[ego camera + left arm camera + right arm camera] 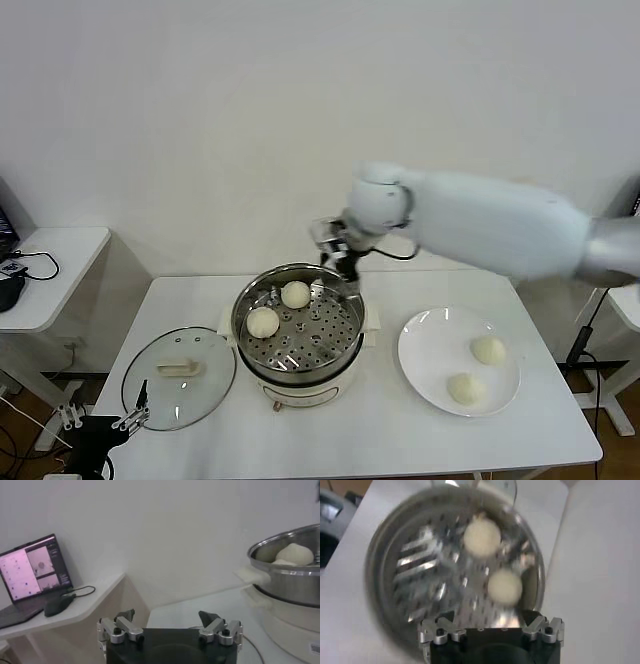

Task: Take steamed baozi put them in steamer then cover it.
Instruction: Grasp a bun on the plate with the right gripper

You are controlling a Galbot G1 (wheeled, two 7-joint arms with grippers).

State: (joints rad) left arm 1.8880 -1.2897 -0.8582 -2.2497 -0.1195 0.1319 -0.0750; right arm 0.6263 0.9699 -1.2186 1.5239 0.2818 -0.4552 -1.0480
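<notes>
Nearest me, my left hand (pixel 100 425) is held up off the bench's (pixel 350 440) front corner, just past the near-left edge of the cover (pixel 180 377), its fingers (pixel 125 616) spread and empty. That glass cover lies flat on the bench, handle up, touching nothing but the bench, just left of the steamer (pixel 298 335). Right of the steamer sits a white plate (pixel 425 345) with two baozi (pixel 489 350) on it, one nearer me, one farther back. Inside the steamer, two more baozi (pixel 263 321) rest on the perforated tray toward its back-left, close together but apart. My right hand (pixel 340 248) hovers above the steamer's far rim, the arm reaching in from the right; from its wrist I look straight down into the pot, and its fingers (pixel 544 626) stand apart, holding nothing. Left of the steamer, beyond the bench, a side table (pixel 60 245) carries a laptop (pixel 30 575) and mouse (pixel 57 605).
</notes>
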